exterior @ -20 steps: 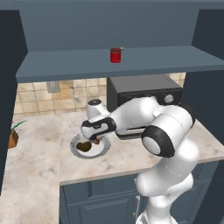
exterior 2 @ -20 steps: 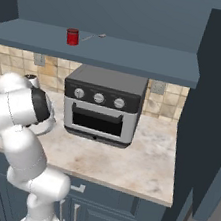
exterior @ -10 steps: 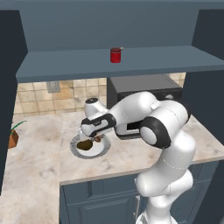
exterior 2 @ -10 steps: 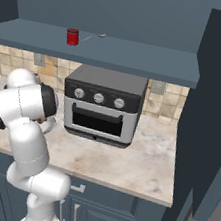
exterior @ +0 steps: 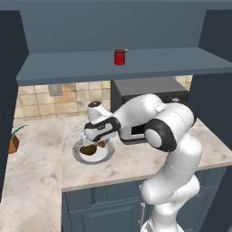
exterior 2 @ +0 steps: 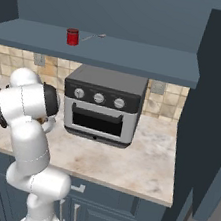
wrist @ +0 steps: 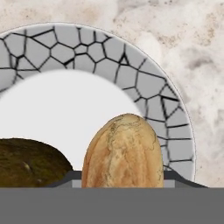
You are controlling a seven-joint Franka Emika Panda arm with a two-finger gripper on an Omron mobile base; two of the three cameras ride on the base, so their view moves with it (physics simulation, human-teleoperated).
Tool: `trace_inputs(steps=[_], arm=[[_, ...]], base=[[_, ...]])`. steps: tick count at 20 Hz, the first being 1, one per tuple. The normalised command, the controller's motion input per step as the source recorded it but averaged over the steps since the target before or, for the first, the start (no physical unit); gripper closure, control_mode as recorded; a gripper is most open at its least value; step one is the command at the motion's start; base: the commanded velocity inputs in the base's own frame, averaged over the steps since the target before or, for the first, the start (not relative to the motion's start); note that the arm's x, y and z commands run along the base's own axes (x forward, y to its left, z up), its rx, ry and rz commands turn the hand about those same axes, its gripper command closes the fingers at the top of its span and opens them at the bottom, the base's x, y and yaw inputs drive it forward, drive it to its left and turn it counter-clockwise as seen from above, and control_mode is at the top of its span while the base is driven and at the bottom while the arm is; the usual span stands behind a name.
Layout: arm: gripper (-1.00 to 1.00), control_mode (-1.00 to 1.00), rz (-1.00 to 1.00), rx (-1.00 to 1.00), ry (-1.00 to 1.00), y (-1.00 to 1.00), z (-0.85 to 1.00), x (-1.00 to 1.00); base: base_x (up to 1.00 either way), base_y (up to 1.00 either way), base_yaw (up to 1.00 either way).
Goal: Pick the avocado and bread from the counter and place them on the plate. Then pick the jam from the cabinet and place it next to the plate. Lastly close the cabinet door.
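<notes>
The jaws (exterior: pixel 100 144) are positioned low over the plate (exterior: pixel 79 156) on the marble bench (exterior: pixel 41 158) and are clamped on the bread (wrist: pixel 123 152), a tan oval loaf. In the hand view the bread stands between the two finger tips, directly over the white centre of the plate, with the cracked grey rim of the plate arching behind it. Whether the bread touches the plate surface cannot be told. The avocado (wrist: pixel 30 162), dark brown and rough, lies on the plate just beside the bread; in the left base view it appears as a dark lump on the plate under the hand. The jam (exterior: pixel 119 57), a small red jar, stands upright on the shelf of the cabinet (exterior: pixel 113 65) above the bench, well apart from the plate. A dark toaster oven (exterior 2: pixel 103 106) with three knobs sits on the bench under that shelf, near the plate. A potted plant (exterior: pixel 13 141) stands at the far left end of the bench, by the dark side panel.
</notes>
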Motion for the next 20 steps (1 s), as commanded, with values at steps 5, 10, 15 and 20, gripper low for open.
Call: trace_inputs(steps=[5, 10, 15, 20], arm=[[1.0, -1.0, 0.0, 0.0, 0.0, 0.0, -0.12, -0.15], [1.0, -1.0, 0.0, 0.03, 0.0, 0.02, -0.13, -0.11], [1.0, -1.0, 0.0, 0.05, -0.01, 0.05, -0.06, -0.01], [-1.0, -1.0, 0.0, 0.04, 0.0, 0.09, -0.05, -0.03]], base=[[0.0, 0.0, 0.0], [0.0, 0.0, 0.0], [0.0, 0.0, 0.0], [0.0, 0.0, 0.0]])
